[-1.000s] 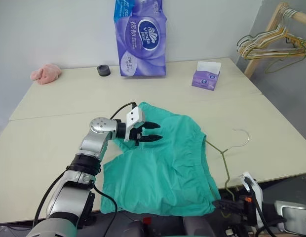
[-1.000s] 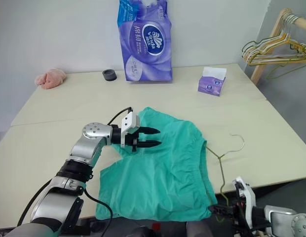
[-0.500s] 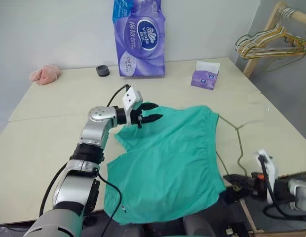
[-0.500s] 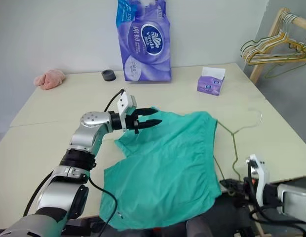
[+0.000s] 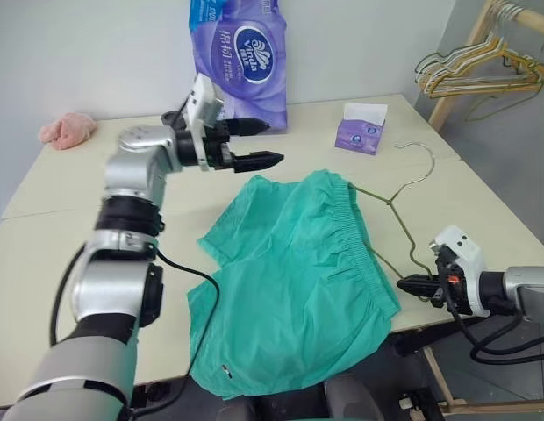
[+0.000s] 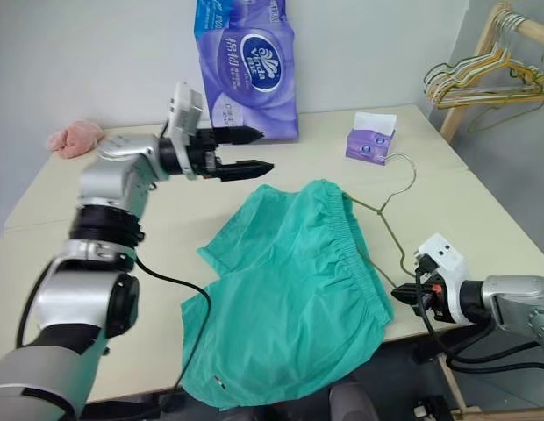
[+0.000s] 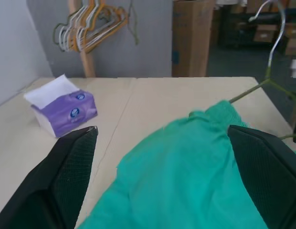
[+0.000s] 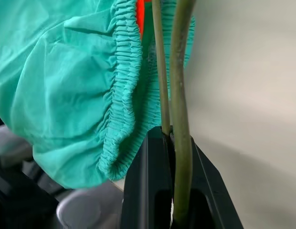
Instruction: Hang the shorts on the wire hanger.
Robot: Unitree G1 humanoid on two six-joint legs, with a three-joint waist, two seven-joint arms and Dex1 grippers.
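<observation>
While my left claw hangs spread wide and empty above the bench, my right claw is clamped on the wire hanger at the bench's near right edge. The hanger runs from that grip up across the bench, its hook raised near the small tissue box. One side of it passes into the gathered waistband of the shorts, which lie spread over the middle of the bench, their lower end draping past the near edge. My left claw is well apart from the cloth, level with the big purple tissue pack at the back. The left half of the bench is bare apart from a pink cloth in the far corner and a small black roll at the back. A rack of hangers stands beyond the right edge.
</observation>
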